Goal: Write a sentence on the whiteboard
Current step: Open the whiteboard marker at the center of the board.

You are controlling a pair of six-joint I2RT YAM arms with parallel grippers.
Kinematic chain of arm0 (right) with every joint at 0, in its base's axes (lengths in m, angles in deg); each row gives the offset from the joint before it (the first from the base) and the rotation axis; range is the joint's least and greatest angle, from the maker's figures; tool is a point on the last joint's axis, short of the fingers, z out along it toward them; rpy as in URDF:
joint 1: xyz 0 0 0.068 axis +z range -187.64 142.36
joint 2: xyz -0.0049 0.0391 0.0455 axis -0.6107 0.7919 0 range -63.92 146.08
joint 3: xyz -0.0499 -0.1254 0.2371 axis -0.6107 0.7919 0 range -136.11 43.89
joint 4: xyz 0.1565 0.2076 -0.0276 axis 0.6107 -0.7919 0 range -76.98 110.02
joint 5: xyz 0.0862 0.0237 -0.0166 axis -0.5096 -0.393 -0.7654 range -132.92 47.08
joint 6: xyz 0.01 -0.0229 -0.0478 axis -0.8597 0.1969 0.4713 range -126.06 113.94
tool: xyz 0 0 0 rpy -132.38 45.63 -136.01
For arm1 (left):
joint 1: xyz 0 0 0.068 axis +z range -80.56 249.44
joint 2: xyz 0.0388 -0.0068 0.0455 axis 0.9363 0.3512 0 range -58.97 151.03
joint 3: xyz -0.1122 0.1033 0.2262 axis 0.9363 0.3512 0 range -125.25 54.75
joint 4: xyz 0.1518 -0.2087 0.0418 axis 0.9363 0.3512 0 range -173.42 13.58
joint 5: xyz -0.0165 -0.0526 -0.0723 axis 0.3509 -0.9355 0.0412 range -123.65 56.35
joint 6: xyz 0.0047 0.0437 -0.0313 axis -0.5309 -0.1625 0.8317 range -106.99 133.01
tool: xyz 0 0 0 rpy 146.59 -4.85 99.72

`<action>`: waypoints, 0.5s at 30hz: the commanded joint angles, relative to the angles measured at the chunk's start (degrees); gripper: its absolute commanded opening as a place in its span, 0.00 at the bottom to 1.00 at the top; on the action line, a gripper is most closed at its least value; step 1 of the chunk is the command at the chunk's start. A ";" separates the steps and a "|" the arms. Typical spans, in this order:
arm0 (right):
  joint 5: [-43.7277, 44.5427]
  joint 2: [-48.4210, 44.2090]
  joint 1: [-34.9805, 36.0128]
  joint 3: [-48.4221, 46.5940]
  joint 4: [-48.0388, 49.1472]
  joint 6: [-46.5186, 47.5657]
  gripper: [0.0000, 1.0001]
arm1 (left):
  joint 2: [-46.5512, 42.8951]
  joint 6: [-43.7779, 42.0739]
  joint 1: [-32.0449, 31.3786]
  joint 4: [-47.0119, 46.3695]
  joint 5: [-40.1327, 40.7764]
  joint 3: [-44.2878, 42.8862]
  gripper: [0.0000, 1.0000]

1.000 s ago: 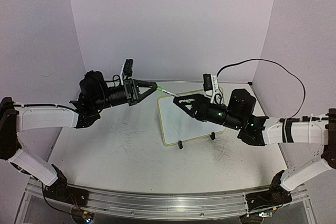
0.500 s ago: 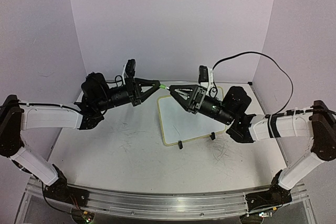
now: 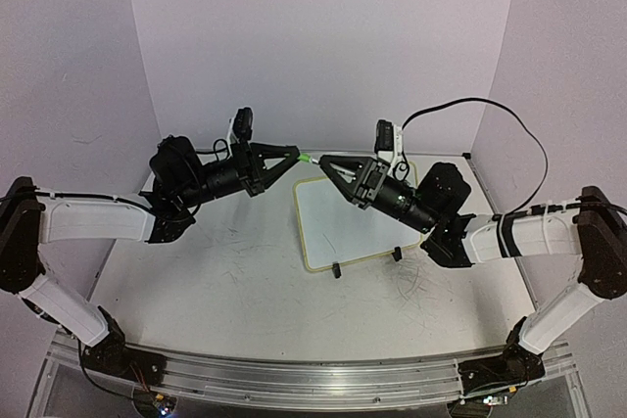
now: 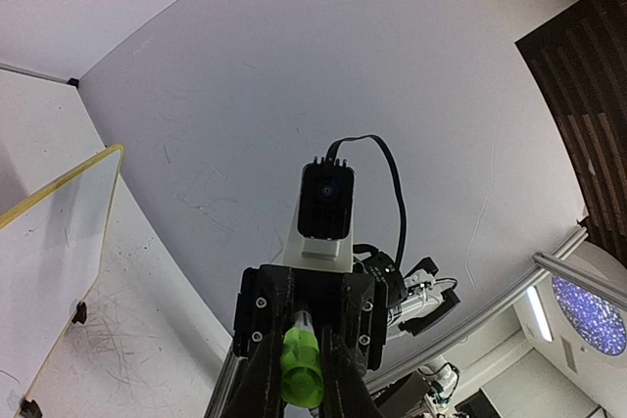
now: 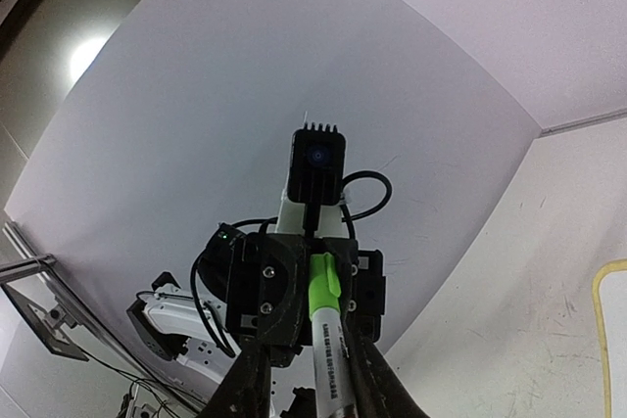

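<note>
Setting: robotics laboratory, enclosed test cell. Walled on three sides by plain pale lilac backdrop panels (image 3: 323, 46) around a scuffed white tabletop (image 3: 225, 261) scribbled with grey marks. Fronted by a ribbed aluminium mounting rail (image 3: 294, 374) carrying two black-and-white jointed robot arms, left (image 3: 88, 217) and right (image 3: 529, 237). Fitted with small black cameras (image 3: 241, 124) on the wrists and a loose black cable (image 3: 490, 105) looping over the right side. Lit by a round ceiling lamp (image 5: 86, 56) beyond the panels, under a dark slatted ceiling (image 4: 588, 66).
</note>
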 commanded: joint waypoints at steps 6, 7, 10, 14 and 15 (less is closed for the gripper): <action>0.64 1.32 0.06 -0.96 4.38 -0.43 0.21 | 0.45 0.47 -0.30 -2.83 0.40 1.06 0.00; 0.10 1.49 0.05 -1.23 4.32 -0.33 0.21 | 0.45 0.47 -0.31 -2.90 0.50 1.07 0.00; -0.66 1.81 0.02 -1.48 4.29 -0.01 0.19 | 0.79 0.53 -0.29 -2.95 0.30 0.90 0.00; -1.31 1.99 0.05 -1.31 4.20 0.31 0.09 | 0.89 0.55 -0.30 -2.95 0.24 0.89 0.00; -1.18 1.91 0.03 -1.22 4.20 0.30 0.04 | 0.89 0.56 -0.29 -2.95 0.26 0.95 0.00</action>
